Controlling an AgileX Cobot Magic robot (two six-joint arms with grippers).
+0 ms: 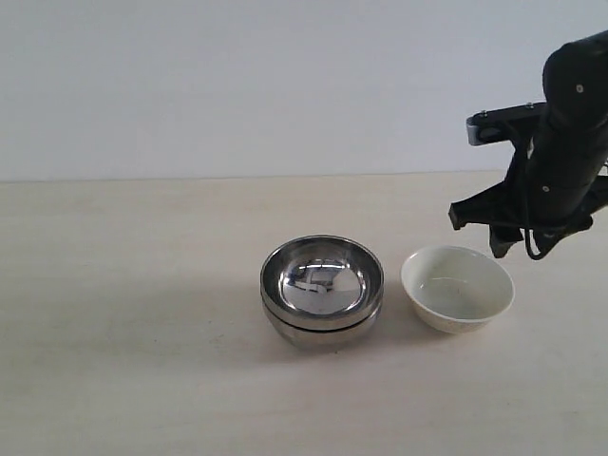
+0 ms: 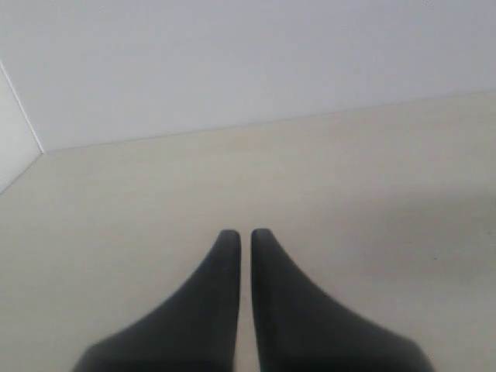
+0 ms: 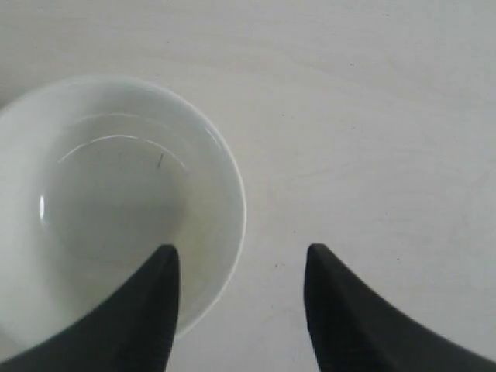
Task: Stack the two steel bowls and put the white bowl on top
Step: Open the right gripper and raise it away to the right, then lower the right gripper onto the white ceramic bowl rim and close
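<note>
While the two steel bowls (image 1: 322, 290) sit nested at the middle of the table (image 1: 114, 361), the white bowl (image 1: 457, 289) stands just beside them, not touching. Right gripper (image 3: 240, 248): spread, straddling the white bowl's rim from above. Left gripper (image 2: 240, 232): fingertips nearly pressed together, over the table.

Pale wood-grain tabletop (image 1: 114, 380), plain white wall (image 1: 237, 85) at back, wall corner (image 2: 22, 116) at one side
</note>
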